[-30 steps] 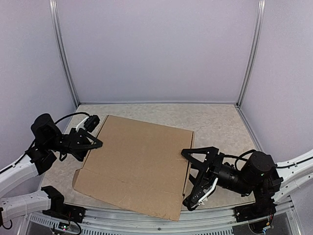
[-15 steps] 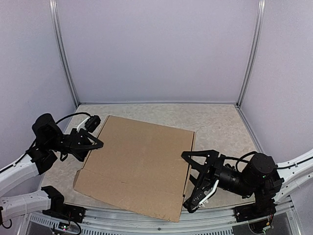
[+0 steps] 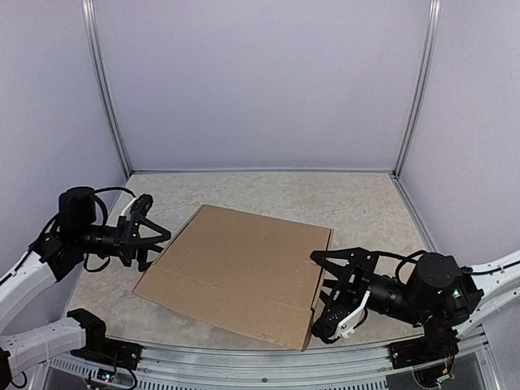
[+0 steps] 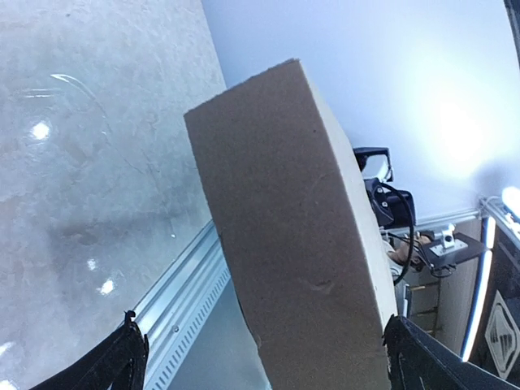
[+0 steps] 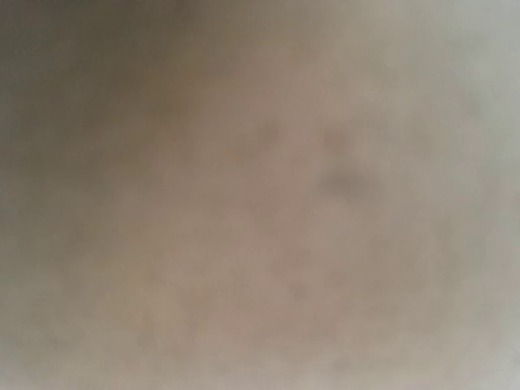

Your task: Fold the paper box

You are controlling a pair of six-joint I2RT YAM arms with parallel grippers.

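Since 1 second ago the paper box (image 3: 240, 272) has slid away from the left gripper (image 3: 156, 244) toward the right gripper (image 3: 318, 296) and dropped flatter; the left gripper has spread wider and drawn back from the cardboard; the right gripper has eased back a little beside the box's right edge.

We now see the box as 1 flat brown slab up in the air above the table (image 3: 366, 203), filling the space between our 2 end effectors; 1 crease (image 3: 236, 288) runs parallel to its near edge.

Our left gripper is released; its 2 fingers (image 4: 110, 366) sit wide apart at the bottom corners of the left wrist view, with the box (image 4: 292, 236) ahead of them and nothing pinched between them. From above, the box's left edge lies just to the right of those fingertips; we cannot tell whether a tip brushes it.

Our right gripper faces the box's right edge, which lies between its fingers; the 2 fingers stand apart, 1 toward the far end of that edge and 1 toward the near end. Whether they grasp any cardboard we cannot tell; the right wrist view is only a brown blur, too close to read.
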